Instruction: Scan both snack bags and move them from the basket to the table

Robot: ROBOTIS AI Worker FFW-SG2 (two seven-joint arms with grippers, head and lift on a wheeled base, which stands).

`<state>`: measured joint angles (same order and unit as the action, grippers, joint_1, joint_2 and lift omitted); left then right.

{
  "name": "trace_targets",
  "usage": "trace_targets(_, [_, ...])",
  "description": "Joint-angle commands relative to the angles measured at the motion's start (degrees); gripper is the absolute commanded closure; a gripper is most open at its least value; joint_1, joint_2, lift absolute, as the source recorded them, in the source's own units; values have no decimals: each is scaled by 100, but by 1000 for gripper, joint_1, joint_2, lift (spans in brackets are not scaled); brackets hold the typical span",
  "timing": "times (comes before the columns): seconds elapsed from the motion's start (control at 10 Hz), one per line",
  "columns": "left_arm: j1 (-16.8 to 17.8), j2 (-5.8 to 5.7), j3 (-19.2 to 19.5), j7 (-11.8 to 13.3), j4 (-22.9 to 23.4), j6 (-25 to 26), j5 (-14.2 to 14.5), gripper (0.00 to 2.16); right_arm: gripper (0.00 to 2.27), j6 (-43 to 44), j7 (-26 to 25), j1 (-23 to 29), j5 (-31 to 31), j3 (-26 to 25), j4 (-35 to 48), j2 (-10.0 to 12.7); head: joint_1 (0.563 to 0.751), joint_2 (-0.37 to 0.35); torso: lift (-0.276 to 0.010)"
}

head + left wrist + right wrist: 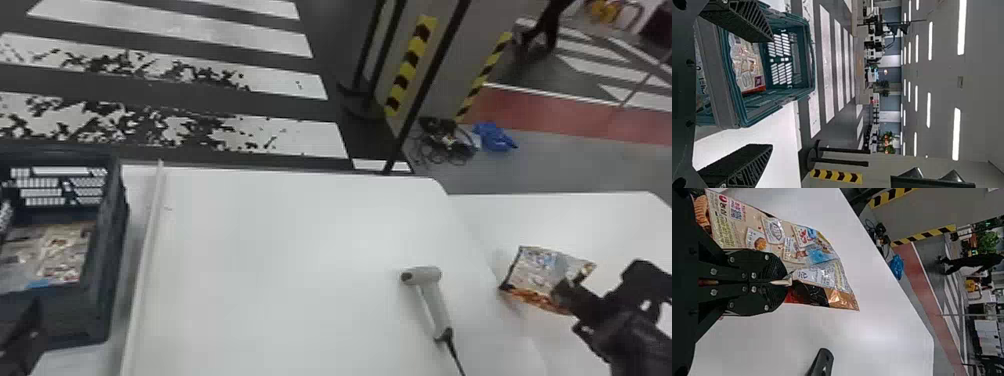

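My right gripper (pixel 565 292) is at the right of the head view, shut on a snack bag (pixel 535 275) held over the right-hand table. In the right wrist view the gripper (pixel 785 282) pinches the bag (pixel 777 239) by a fold. At the far left stands the dark basket (pixel 107 250), with another snack bag (pixel 62 255) lying inside. My left arm is raised at the left edge, its gripper (pixel 25 330) in front of the basket. In the left wrist view that gripper (pixel 770 94) is open, with the basket (pixel 807 58) and the bag (pixel 748 66) beyond its fingers.
A grey-white handheld scanner (pixel 435 300) with a black cable lies on the white table (pixel 275 250), left of the held bag. A raised white strip (pixel 145 250) runs between the basket and the scanner. Thin black posts (pixel 430 80) stand behind the table.
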<state>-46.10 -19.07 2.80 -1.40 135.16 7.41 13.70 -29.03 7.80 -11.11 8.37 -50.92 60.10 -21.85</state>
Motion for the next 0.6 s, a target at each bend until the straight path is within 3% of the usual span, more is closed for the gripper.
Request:
trace_targets(0.0, [-21, 0, 2, 0, 11, -7, 2, 29, 2121, 446, -16, -128, -64, 179, -588, -170, 695, -350, -98])
trace_targets(0.1, [-30, 9, 10, 0, 20, -7, 2, 29, 1679, 692, -16, -128, -73, 311, -632, -153, 695, -350, -98])
trace_targets(0.2, [-39, 9, 10, 8, 46, -7, 2, 29, 171, 710, 2, -93, -90, 337, -632, -144, 695, -350, -98])
trace_targets(0.3, [-39, 9, 2, 17, 55, -7, 2, 29, -1, 833, 11, 13, -55, 469, -614, -144, 695, -350, -98])
trace_targets(0.5, [-30, -27, 2, 26, 11, 11, 19, 29, 53, 1255, 55, 461, 112, 627, -438, -3, 695, -350, -98])
